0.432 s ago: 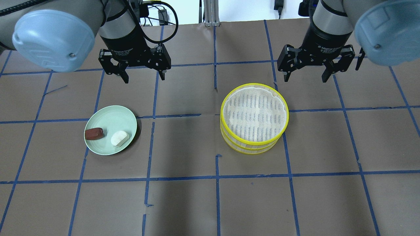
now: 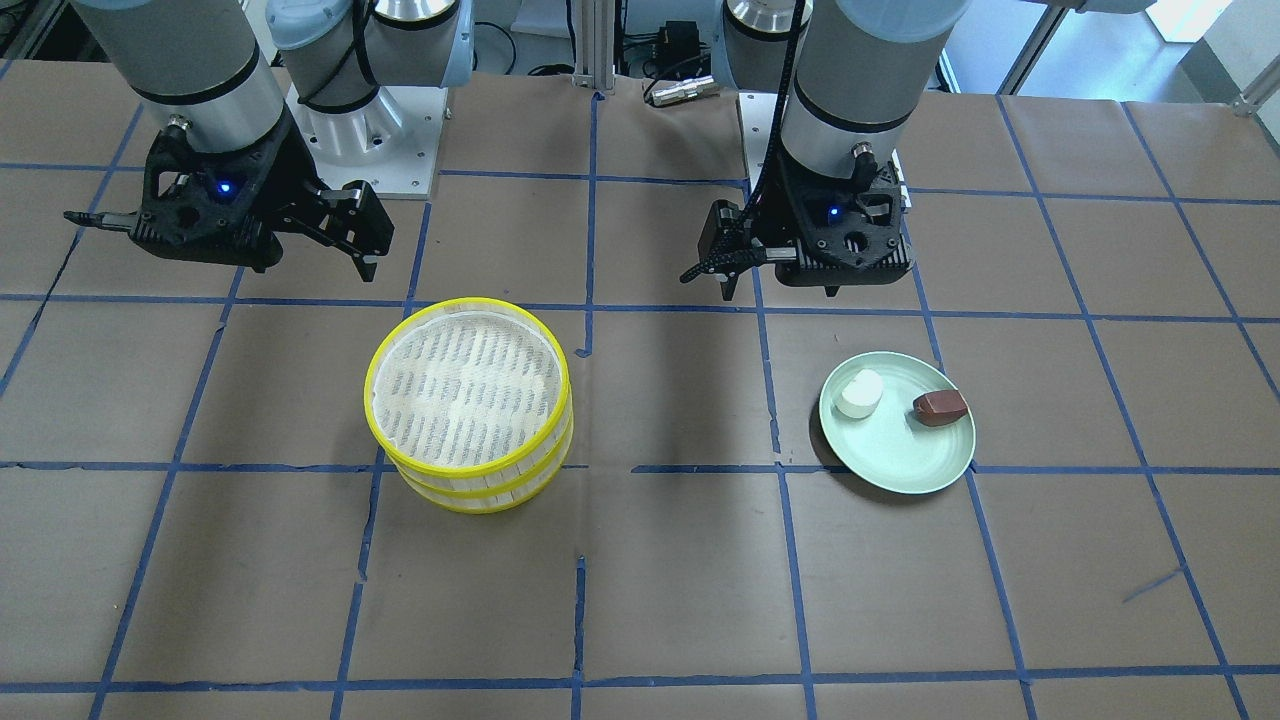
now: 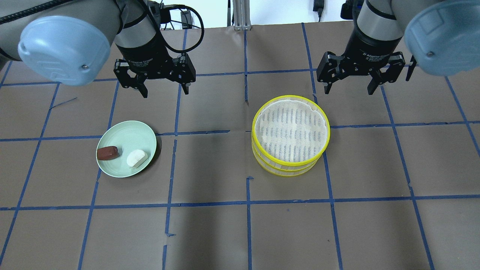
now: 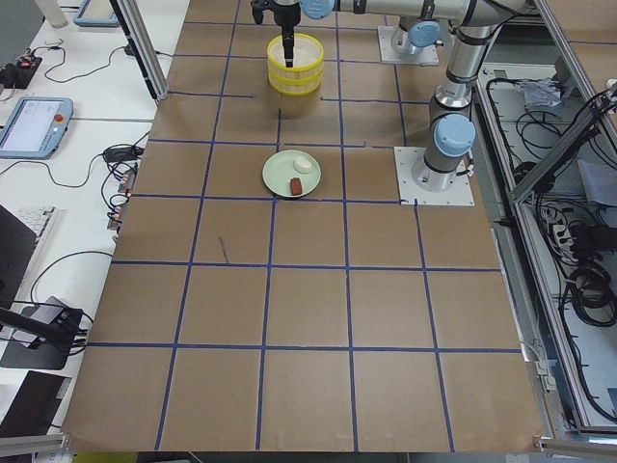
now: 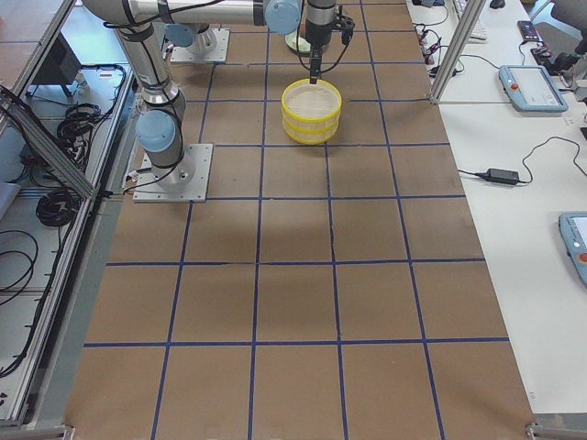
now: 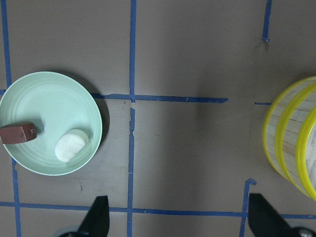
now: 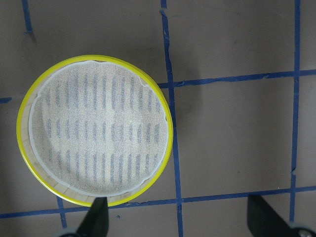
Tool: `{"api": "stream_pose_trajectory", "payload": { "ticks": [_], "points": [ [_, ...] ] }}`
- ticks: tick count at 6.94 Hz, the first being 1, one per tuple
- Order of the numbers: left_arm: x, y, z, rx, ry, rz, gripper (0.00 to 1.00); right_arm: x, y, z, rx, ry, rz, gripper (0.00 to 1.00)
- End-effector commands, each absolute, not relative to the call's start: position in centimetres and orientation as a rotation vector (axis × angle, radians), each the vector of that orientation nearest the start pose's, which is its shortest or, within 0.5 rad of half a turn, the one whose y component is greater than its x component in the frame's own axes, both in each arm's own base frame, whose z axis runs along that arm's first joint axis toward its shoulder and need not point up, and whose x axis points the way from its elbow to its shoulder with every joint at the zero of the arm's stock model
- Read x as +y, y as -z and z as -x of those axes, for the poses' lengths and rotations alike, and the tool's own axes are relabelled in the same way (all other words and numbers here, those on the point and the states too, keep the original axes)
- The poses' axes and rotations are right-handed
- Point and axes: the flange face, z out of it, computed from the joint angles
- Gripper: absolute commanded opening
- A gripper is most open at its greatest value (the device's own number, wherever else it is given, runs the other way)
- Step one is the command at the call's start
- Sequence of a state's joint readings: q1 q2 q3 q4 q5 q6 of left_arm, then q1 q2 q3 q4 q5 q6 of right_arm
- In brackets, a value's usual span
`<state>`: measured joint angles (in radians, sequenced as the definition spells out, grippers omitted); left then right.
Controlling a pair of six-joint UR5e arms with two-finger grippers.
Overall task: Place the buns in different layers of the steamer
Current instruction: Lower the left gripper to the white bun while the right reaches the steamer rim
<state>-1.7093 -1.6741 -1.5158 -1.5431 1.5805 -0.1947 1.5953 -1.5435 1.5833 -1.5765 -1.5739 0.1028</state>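
Observation:
The white bun (image 3: 137, 158) and the reddish-brown bun (image 3: 107, 152) lie side by side on a pale green plate (image 3: 127, 127) on the robot's left. The two-tier steamer (image 3: 290, 135), with yellow rims, stands stacked on the right, and its top mesh liner is bare. My left gripper (image 3: 165, 90) hangs open and empty above the table behind the plate. My right gripper (image 3: 348, 90) hangs open and empty behind the steamer, slightly to its right. The left wrist view shows the white bun (image 6: 71, 145), the brown bun (image 6: 18, 133) and the steamer's edge (image 6: 296, 143). The right wrist view shows the steamer (image 7: 96, 131) from above.
The table is covered in brown paper with a grid of blue tape lines (image 3: 247, 202). The arm bases (image 2: 370, 130) stand at the robot's side of the table. Bare paper lies between the plate and the steamer.
My left arm has shifted slightly, but its gripper has hardly moved. The right arm, the buns and the steamer have not visibly moved.

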Motion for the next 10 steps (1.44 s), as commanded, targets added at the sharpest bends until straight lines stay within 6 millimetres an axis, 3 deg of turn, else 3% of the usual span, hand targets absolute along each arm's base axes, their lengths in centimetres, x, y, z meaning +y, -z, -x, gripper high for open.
{"api": "stream_pose_trajectory", "payload": {
  "ticks": [1,2,3,5,7,9,10],
  "points": [
    [-52.2,-45.3,16.4,3.127,-0.07,0.129,1.0,-49.8,-46.6,-14.5,3.144,-0.06,-0.123,1.0],
    [-52.6,-43.1,12.8,3.13,-0.134,0.149,1.0,-49.9,-46.4,-14.5,3.144,-0.062,-0.125,1.0],
    [-53.3,-40.2,10.5,3.139,-0.114,0.008,1.0,-50.0,-45.9,-14.5,3.146,-0.069,-0.123,1.0],
    [-52.6,-33.0,4.4,3.15,-0.066,-0.077,0.99,-51.2,-41.8,-14.7,3.143,-0.116,-0.121,1.0],
    [-52.3,-28.8,3.2,3.157,-0.126,-0.121,0.98,-53.3,-35.4,-14.8,3.142,-0.08,-0.118,1.0],
    [-52.9,-27.6,3.1,3.156,-0.127,-0.111,0.98,-53.5,-28.7,-15.1,3.144,-0.156,-0.106,0.98],
    [-53.0,-27.4,3.1,3.158,-0.132,-0.099,0.98,-53.5,-27.6,-15.6,3.145,-0.159,-0.092,0.9]
  ]
}}
